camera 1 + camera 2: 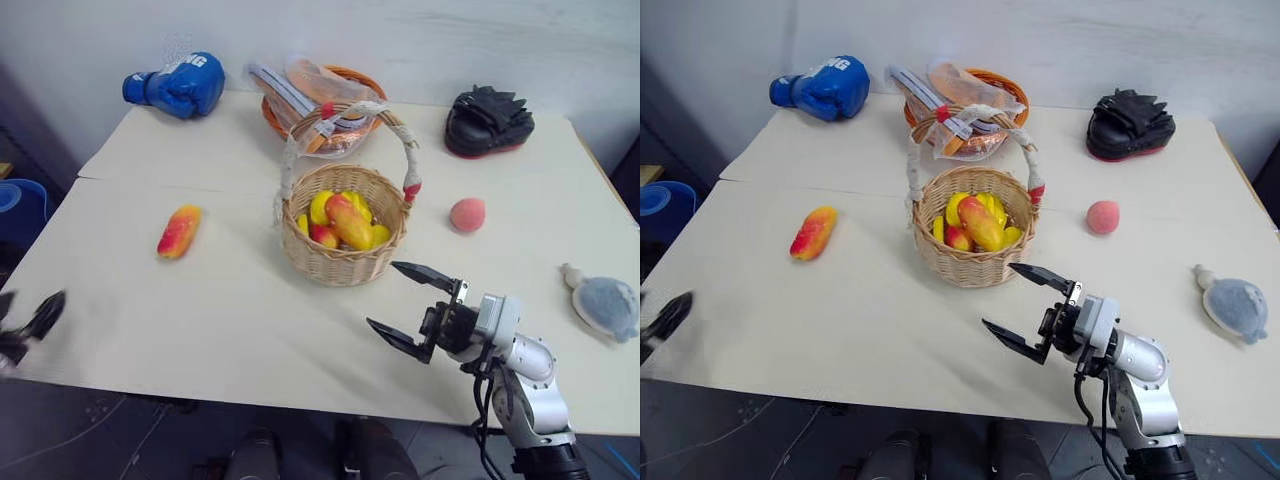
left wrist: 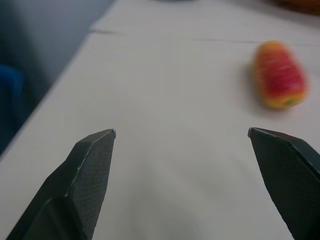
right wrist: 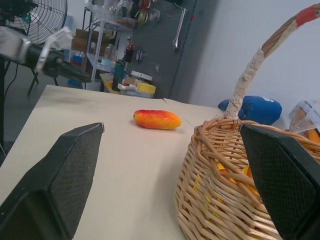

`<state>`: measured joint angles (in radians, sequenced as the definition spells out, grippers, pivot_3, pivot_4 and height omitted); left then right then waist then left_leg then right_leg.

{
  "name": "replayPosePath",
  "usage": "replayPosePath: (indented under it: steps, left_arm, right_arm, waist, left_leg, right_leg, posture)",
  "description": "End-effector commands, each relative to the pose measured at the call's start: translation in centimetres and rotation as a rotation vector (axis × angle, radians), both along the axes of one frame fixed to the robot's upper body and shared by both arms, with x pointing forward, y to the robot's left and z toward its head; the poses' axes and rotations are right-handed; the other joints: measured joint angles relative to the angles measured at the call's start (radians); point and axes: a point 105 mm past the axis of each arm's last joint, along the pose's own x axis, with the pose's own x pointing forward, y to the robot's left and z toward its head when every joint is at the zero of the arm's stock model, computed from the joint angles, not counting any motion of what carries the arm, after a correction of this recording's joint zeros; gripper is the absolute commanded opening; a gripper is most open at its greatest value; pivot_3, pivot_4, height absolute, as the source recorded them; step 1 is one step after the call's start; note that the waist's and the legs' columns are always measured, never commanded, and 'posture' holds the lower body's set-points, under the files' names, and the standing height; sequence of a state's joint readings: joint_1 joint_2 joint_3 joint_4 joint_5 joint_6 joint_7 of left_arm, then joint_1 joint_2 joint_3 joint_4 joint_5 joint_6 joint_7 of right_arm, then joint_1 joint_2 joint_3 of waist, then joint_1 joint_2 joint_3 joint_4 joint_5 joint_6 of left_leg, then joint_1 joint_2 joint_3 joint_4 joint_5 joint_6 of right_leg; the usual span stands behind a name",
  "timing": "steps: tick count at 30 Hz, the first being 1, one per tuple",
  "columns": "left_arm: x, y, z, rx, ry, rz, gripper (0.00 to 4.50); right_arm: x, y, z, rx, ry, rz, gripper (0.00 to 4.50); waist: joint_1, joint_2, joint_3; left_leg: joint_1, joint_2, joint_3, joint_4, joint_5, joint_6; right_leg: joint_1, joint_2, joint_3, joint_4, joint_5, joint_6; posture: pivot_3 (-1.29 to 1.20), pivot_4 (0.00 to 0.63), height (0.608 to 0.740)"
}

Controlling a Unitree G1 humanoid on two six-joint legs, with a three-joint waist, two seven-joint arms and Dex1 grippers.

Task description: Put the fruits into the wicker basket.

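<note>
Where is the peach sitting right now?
In the head views the peach lies on the table, to the right of the wicker basket and apart from it, nearer than the black mitt.

Left tool (image 1: 30, 325) blurred, cut off at edge.

Left tool (image 1: 30, 325) and right tool (image 1: 410, 305) both gape wide, empty.

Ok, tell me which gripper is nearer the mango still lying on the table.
Left. The left gripper, open, sits at the table's near left edge, with the mango just ahead of it. The right gripper, open, is past the wicker basket, on its far side from the mango.
</note>
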<state>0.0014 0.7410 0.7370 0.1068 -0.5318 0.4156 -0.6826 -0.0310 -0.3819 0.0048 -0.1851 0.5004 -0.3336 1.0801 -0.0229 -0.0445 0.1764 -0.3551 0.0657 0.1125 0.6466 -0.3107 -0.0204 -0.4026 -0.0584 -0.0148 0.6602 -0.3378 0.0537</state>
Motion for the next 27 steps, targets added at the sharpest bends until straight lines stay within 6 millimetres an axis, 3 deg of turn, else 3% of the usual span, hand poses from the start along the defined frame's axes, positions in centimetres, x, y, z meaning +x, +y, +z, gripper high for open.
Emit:
replayPosePath:
  steps: [1, 5, 10, 13, 19, 23, 27]
  left_arm:
    - [3.8, -3.2, 2.3, 0.025, 0.035, -0.118, 4.46]
    - [8.1, -4.2, -0.2, 0.068, 0.203, -0.116, 4.46]
    - [11.3, -5.3, -0.9, 0.046, 0.256, -0.138, 4.46]
    - [12.0, -6.0, -1.6, 0.044, 0.297, -0.175, 3.84]
    - [12.2, -6.5, -0.9, 0.039, 0.24, -0.236, 2.0]
    - [9.1, -9.7, 4.4, 0.162, -0.017, -0.577, 1.86]
    - [6.7, -13.4, 5.1, 0.296, -0.025, -0.823, 1.86]
  right_arm:
    - [0.0, -0.1, 0.6, 0.005, -0.044, 0.002, 4.5]
    - [0.3, 0.3, 0.9, 0.013, -0.055, 0.002, 4.5]
    - [0.8, 1.1, 2.2, 0.02, -0.081, -0.011, 4.5]
    - [1.0, 1.3, 2.8, 0.021, -0.089, -0.028, 4.5]
    - [1.0, 1.1, 3.6, 0.022, -0.089, -0.069, 4.5]
    - [0.6, -0.1, 3.8, 0.013, -0.087, -0.131, 4.5]
    - [0.5, -1.9, 4.3, 0.027, -0.08, -0.223, 4.5]
  waist:
    - [-0.004, 0.0, 0.0]
    - [-0.02, 0.006, 0.001]
    - [-0.03, 0.005, 0.002]
    - [-0.028, 0.004, 0.002]
    - [-0.023, 0.004, 0.002]
    - [-0.015, 0.004, 0.002]
    - [-0.005, 0.004, 0.002]
  left_leg:
    - [0.0, 0.0, 0.0, 0.0, 0.0, 0.001]
    - [0.002, 0.0, 0.005, -0.001, 0.0, 0.001]
    - [-0.004, 0.002, 0.007, 0.002, 0.003, -0.004]
    - [-0.008, 0.003, 0.007, 0.005, 0.004, -0.005]
    - [-0.009, 0.003, 0.007, 0.005, 0.005, -0.005]
    - [-0.011, 0.003, 0.006, 0.006, 0.005, -0.005]
    - [-0.013, 0.003, 0.006, 0.006, 0.004, -0.005]
  right_leg:
    - [0.001, -0.001, -0.002, 0.0, 0.0, 0.0]
    - [0.001, -0.001, -0.004, 0.0, 0.0, 0.0]
    - [-0.007, 0.003, -0.005, 0.002, 0.0, 0.001]
    - [-0.01, 0.003, -0.005, 0.003, 0.001, 0.002]
    - [-0.01, 0.003, -0.005, 0.003, 0.001, 0.002]
    - [-0.012, 0.003, -0.006, 0.003, 0.001, 0.002]
    - [-0.012, 0.002, -0.006, 0.002, 0.001, 0.002]
  posture:
    - [0.0, 0.15, 0.74]
    - [0.0, 0.15, 0.74]
    - [0.0, 0.15, 0.74]
    - [0.0, 0.15, 0.74]
    - [0.0, 0.15, 0.74]
    - [0.0, 0.15, 0.74]
    - [0.0, 0.15, 0.74]
